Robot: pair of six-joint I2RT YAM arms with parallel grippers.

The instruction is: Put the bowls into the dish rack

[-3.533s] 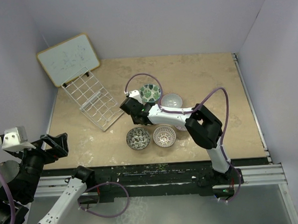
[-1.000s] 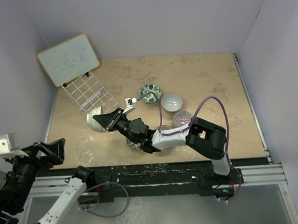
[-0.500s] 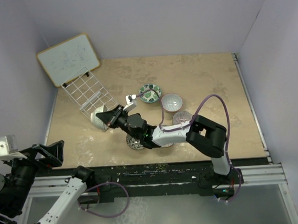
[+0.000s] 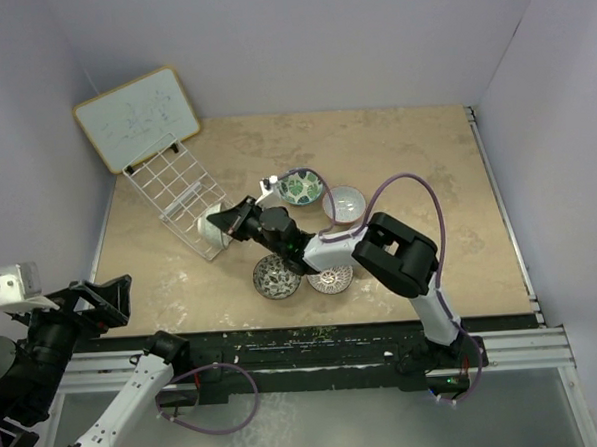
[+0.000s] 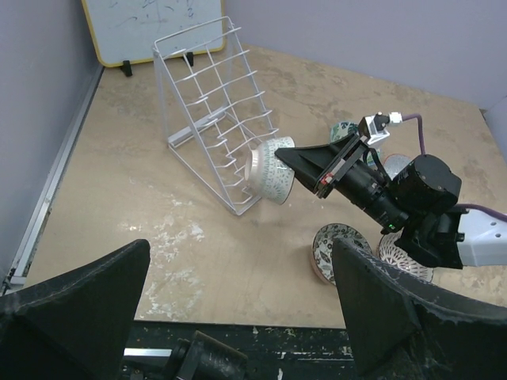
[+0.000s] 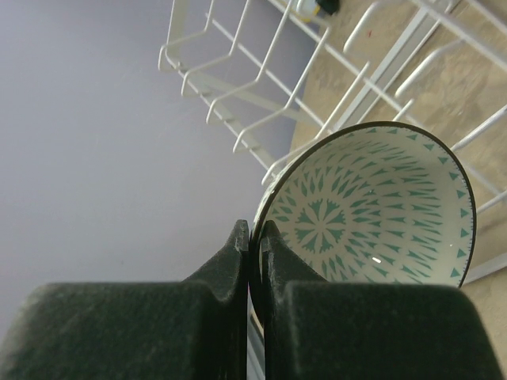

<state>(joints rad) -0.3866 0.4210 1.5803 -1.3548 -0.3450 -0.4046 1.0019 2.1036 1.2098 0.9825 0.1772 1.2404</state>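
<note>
My right gripper (image 4: 228, 219) is shut on the rim of a green-white patterned bowl (image 4: 211, 228). It holds the bowl on edge against the lower right corner of the white wire dish rack (image 4: 182, 195). In the right wrist view the fingers (image 6: 238, 245) pinch the bowl's rim (image 6: 372, 214), with rack prongs (image 6: 261, 79) just behind. The left wrist view shows the held bowl (image 5: 271, 170) touching the rack (image 5: 214, 119). A second green-white bowl (image 4: 302, 186), a pale bowl (image 4: 345, 203), a black-white bowl (image 4: 277, 276) and a radial white bowl (image 4: 331, 277) sit on the table. My left gripper (image 5: 253, 317) is open and empty, off the table's near left edge.
A wood-framed whiteboard (image 4: 138, 117) leans against the wall behind the rack. The right arm (image 4: 400, 253) stretches over the loose bowls. The side walls stand close on the left and right.
The right gripper left the cluster of bowls with one bowl in it, swung left, and has now moved up and right to the rack's lower corner. The left arm shifted slightly.
</note>
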